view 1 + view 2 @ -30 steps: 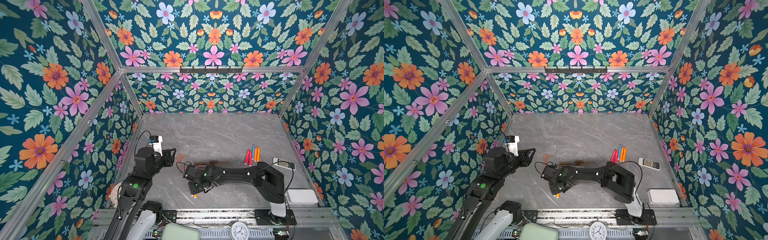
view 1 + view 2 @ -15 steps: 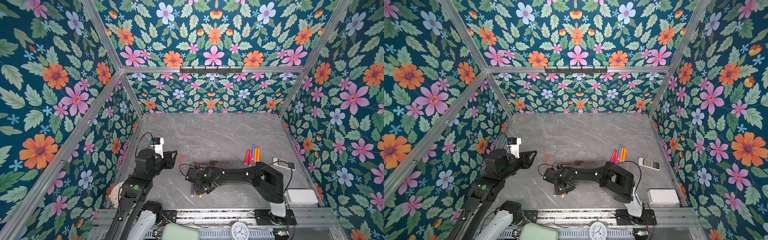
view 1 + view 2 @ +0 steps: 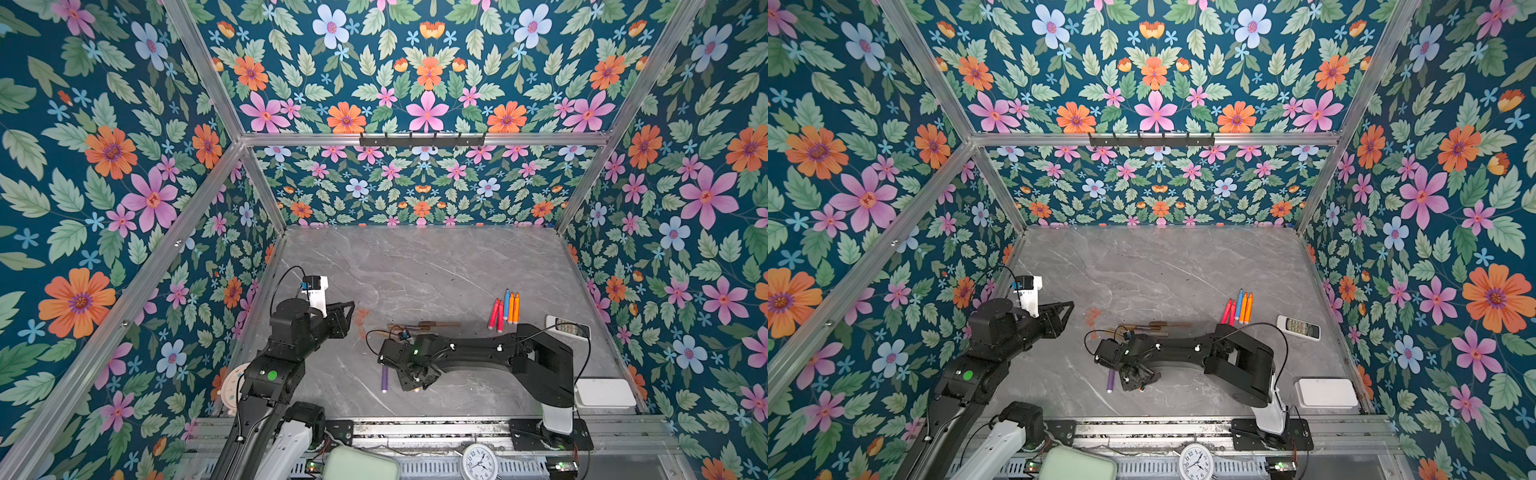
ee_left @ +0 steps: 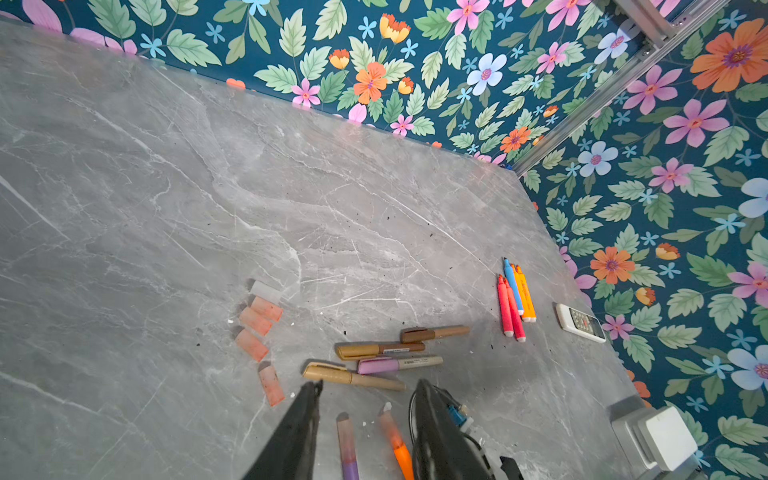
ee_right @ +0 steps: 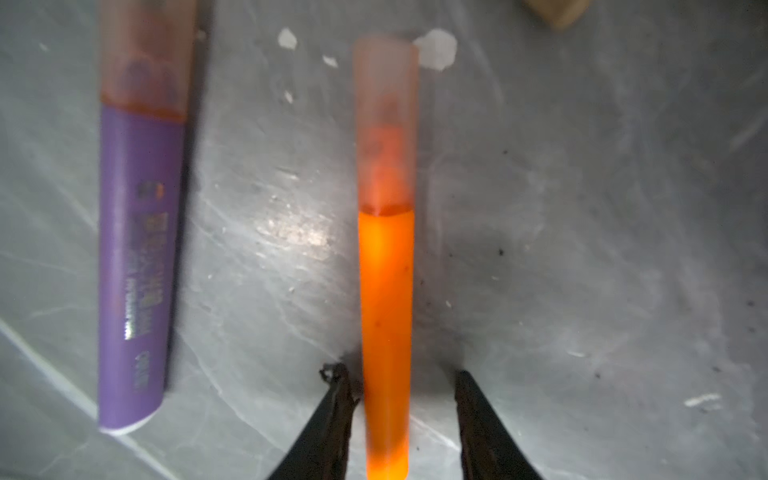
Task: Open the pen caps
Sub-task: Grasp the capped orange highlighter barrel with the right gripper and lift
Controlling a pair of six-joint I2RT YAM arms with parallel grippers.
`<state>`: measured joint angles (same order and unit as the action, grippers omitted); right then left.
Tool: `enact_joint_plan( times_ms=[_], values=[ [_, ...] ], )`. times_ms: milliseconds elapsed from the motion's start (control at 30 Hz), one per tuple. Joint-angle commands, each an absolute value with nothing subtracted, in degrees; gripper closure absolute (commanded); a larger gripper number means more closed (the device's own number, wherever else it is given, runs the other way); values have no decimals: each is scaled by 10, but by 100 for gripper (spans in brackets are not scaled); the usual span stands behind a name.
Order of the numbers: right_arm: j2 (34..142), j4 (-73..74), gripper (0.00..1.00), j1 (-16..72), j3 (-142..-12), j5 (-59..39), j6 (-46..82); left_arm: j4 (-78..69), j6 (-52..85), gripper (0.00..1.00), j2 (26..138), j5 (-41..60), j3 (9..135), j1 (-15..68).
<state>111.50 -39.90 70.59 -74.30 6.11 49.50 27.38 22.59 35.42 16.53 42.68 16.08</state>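
My right gripper (image 5: 400,372) is low over the table and open. Its jaws straddle the body of an orange pen (image 5: 386,291); one finger touches it and the other stands clear. The pen's translucent cap (image 5: 385,124) is on. A purple pen (image 5: 137,270) lies beside it on the table (image 3: 436,270), capped. In both top views the right gripper (image 3: 415,388) (image 3: 1140,388) is at the front middle, with the purple pen (image 3: 385,379) to its left. My left gripper (image 4: 370,384) (image 3: 351,305) hangs open and empty above the table's left side. Several loose orange-pink caps (image 4: 255,322) lie in a row.
Gold, brown and pink-capped pens (image 4: 378,349) lie mid-table behind the right gripper. Uncapped red, blue and orange pens (image 3: 505,311) lie at the right. A white remote (image 3: 567,326) and a white box (image 3: 604,392) are near the right wall. A clock (image 3: 480,461) stands at the front rail.
The right gripper has shifted to the right along the front, uncovering the purple pen, and its jaws have narrowed a little round the orange pen. The left gripper has stayed about where it was.
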Motion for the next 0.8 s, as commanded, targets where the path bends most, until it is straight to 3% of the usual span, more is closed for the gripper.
enact_joint_plan(
  times_ms=[0, 133, 500, 667, 767],
  values=[
    [1120, -378, 58, 707, -742, 42, 504, 258, 224, 59, 355, 170, 427, 160],
    [1123, -372, 62, 708, -732, 39, 512, 258, 224, 59, 356, 170, 427, 160],
    [1108, -360, 100, 716, -703, 35, 521, 255, 229, 59, 372, 170, 425, 160],
    [1044, -396, 100, 715, -698, 88, 473, 222, 260, 59, 417, 217, 408, 160],
    [993, -365, 100, 708, -667, 94, 417, 94, 355, 56, 416, 275, 330, 161]
  ],
)
